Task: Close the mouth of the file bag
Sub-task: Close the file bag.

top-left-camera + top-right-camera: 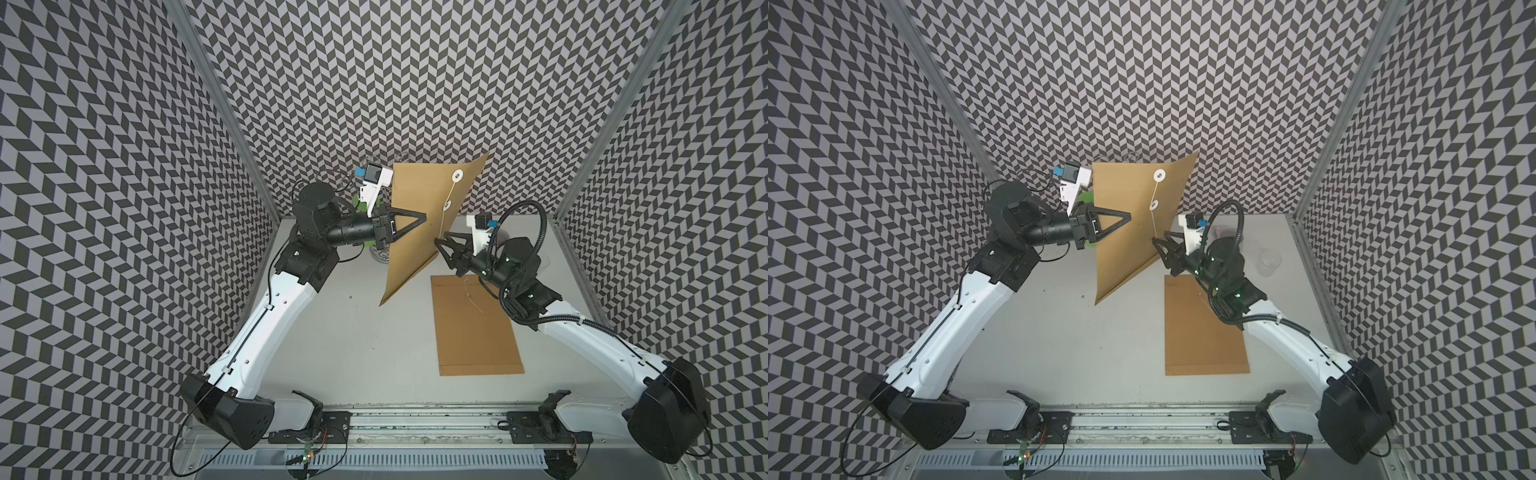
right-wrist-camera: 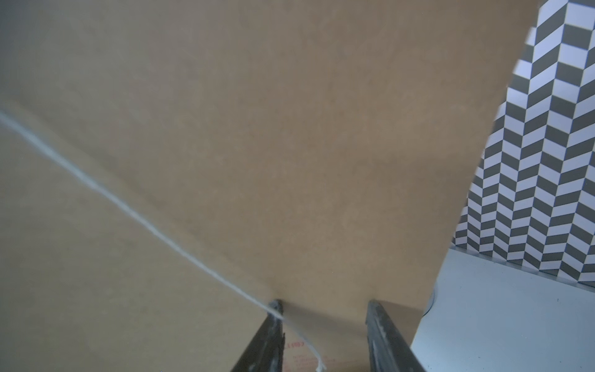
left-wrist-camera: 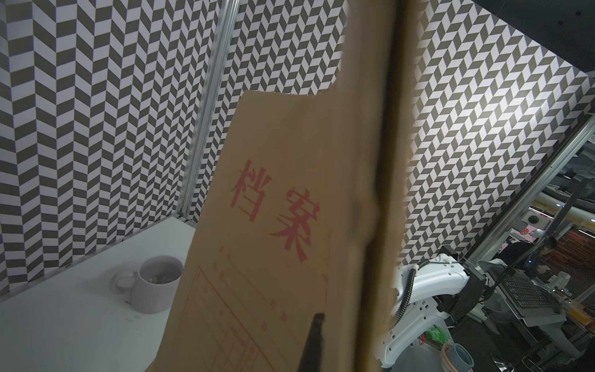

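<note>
The brown file bag hangs upright above the table, its back with two white discs facing the right arm. My left gripper is shut on the bag's edge; in the left wrist view one dark finger lies against the red-printed front. A white string runs down from the discs and drapes over one fingertip of my right gripper. That gripper is open, its tips close against the bag's back.
A second brown envelope lies flat on the table under the right arm. A white mug stands to the right of the held bag. A clear cup sits near the right wall. Patterned walls close in three sides.
</note>
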`<state>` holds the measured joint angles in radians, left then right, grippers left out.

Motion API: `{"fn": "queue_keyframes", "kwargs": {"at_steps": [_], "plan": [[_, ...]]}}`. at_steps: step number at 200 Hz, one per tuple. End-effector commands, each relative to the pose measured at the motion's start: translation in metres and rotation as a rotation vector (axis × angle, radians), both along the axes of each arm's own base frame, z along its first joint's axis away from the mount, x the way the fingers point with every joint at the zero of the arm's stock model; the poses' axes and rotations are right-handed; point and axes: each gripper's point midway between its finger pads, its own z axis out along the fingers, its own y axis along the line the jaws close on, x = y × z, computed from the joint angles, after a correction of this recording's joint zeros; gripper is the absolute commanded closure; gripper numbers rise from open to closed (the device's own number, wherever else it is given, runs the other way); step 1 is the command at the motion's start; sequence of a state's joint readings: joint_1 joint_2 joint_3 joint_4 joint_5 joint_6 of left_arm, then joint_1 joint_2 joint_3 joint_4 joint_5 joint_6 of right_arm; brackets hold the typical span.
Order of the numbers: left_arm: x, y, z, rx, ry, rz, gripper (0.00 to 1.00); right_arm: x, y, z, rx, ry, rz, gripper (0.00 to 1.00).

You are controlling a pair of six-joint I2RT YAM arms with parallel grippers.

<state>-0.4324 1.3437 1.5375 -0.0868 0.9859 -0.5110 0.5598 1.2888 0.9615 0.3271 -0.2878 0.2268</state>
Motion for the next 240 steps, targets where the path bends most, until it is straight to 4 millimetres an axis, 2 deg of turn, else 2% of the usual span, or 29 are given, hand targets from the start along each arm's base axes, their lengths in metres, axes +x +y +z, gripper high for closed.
{"fn": "queue_keyframes", "kwargs": {"at_steps": [1,31,52,96,123,141,155,189,240], "plan": [[-0.010,-0.001,0.014,-0.013,-0.057,-0.023,1.00,-0.001,0.006,0.021,0.032,-0.064,0.023,0.58],[-0.010,-0.001,0.014,-0.012,-0.060,-0.022,1.00,0.002,0.005,0.015,0.027,-0.049,0.002,0.63],[-0.009,0.000,0.012,-0.009,-0.057,-0.017,1.00,0.000,0.004,0.019,0.035,-0.056,0.003,0.74],[-0.007,0.000,0.011,-0.008,-0.058,-0.007,1.00,-0.003,0.000,0.026,0.046,-0.066,-0.001,0.88],[0.005,0.009,0.009,-0.006,-0.042,0.050,1.00,-0.006,-0.006,0.032,0.069,-0.054,-0.024,1.00],[0.014,0.017,0.004,-0.004,-0.026,0.074,1.00,-0.001,-0.013,0.027,0.056,0.002,-0.046,1.00],[0.011,0.018,0.002,0.001,-0.037,0.062,1.00,0.002,-0.015,0.025,0.036,0.057,-0.038,1.00],[0.012,0.020,-0.009,0.017,-0.037,0.059,1.00,0.004,-0.022,0.035,-0.007,0.105,-0.057,1.00],[0.011,0.025,-0.013,0.005,-0.024,0.056,1.00,0.030,-0.051,0.033,-0.063,0.186,-0.156,1.00]]}}
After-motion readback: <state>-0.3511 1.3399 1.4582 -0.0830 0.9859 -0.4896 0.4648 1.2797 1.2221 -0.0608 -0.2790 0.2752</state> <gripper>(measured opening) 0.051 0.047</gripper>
